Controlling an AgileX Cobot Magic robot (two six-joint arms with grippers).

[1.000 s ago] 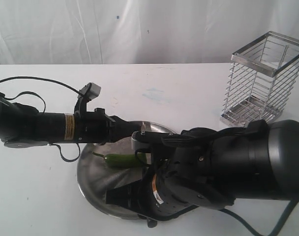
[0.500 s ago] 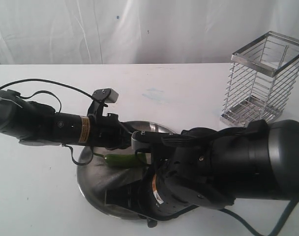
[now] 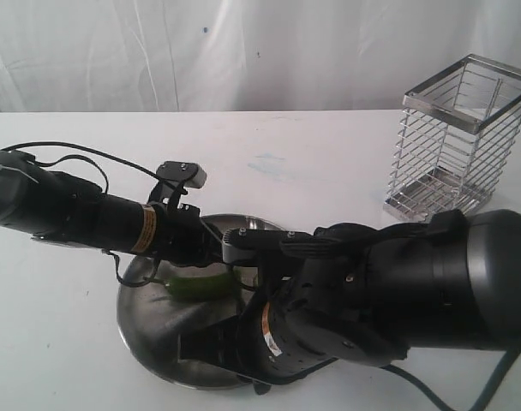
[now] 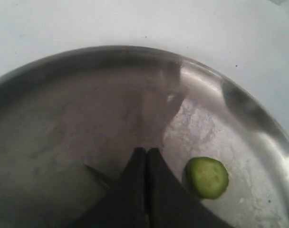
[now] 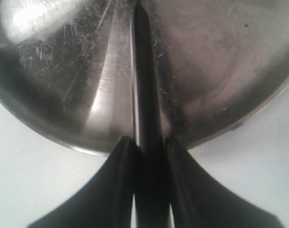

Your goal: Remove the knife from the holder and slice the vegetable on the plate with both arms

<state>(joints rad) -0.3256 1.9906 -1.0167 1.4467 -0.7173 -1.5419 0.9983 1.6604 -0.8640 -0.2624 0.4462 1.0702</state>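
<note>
Exterior view: the plate sits on the white table, and the wire holder stands well apart at its 2 o'clock. The vegetable lies on the plate toward 12 o'clock, its right end hidden behind the right arm, which fills the foreground and covers the plate from 3 to 5 o'clock. The left arm reaches in from 9 o'clock; its yellow label and the right arm's white-and-yellow label carry print too small to read. Left wrist view: the left end effector has its tips pressed together with nothing between them, over the plate; just beside them is a round green cut face, though I cannot tell whether it is a loose slice or the vegetable's end. Right wrist view: the right end effector pinches the knife, whose blade points across the scuffed plate; the handle is hidden.
</note>
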